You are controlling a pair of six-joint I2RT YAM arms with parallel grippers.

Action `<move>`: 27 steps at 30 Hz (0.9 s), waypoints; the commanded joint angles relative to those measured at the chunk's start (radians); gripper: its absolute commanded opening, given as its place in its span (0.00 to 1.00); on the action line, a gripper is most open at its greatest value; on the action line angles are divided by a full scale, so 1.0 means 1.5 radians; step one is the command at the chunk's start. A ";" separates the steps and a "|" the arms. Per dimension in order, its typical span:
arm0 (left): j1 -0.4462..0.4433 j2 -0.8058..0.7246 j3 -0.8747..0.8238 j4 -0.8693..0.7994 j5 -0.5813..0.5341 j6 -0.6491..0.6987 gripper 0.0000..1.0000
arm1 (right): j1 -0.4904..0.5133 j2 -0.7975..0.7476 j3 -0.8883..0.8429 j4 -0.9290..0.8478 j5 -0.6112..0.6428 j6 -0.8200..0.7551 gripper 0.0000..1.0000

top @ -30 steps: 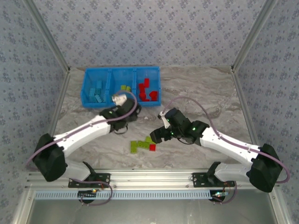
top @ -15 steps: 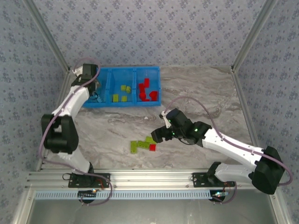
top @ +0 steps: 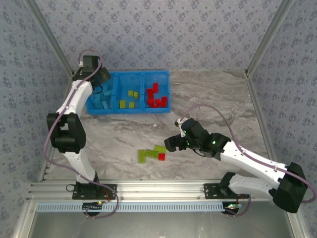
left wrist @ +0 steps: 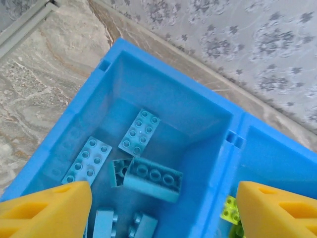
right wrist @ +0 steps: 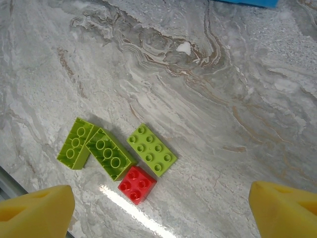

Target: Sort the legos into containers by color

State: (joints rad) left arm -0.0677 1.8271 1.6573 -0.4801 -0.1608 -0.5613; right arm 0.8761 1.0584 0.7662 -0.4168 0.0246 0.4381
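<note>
Over the leftmost of the blue bins (top: 127,111), left gripper (left wrist: 163,191) spread wide, nothing between its fingers; light blue bricks (left wrist: 151,178) lie inside. Well in front of the bins, right gripper (right wrist: 161,192) stands wide above three lime green bricks (right wrist: 151,149) and one red brick (right wrist: 137,184) on the table (right wrist: 223,74).

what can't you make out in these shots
- Top external: the left bin's far-left corner, covered by the left arm.
- Left wrist: two light blue bricks cut off by the bottom edge; a lime brick half behind the right-hand finger.
- Right wrist: the containers, cut off by the top edge.
- Top external: red bricks too small to count.
</note>
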 commanded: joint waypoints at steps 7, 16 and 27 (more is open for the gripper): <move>-0.114 -0.339 -0.196 0.028 0.105 0.133 0.80 | 0.001 0.070 0.018 0.001 0.007 0.031 0.93; -0.255 -0.554 -0.393 -0.065 0.365 0.585 0.94 | 0.004 0.209 0.052 0.054 -0.072 0.029 0.93; -0.305 -0.605 -0.565 -0.258 0.482 0.965 0.99 | 0.090 0.336 0.094 0.056 -0.039 -0.088 0.78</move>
State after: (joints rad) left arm -0.5240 0.9291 0.8024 -0.7536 0.5026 0.7242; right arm 0.9874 1.5276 0.8764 -0.3222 -0.0635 0.3740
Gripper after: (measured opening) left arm 0.992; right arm 0.786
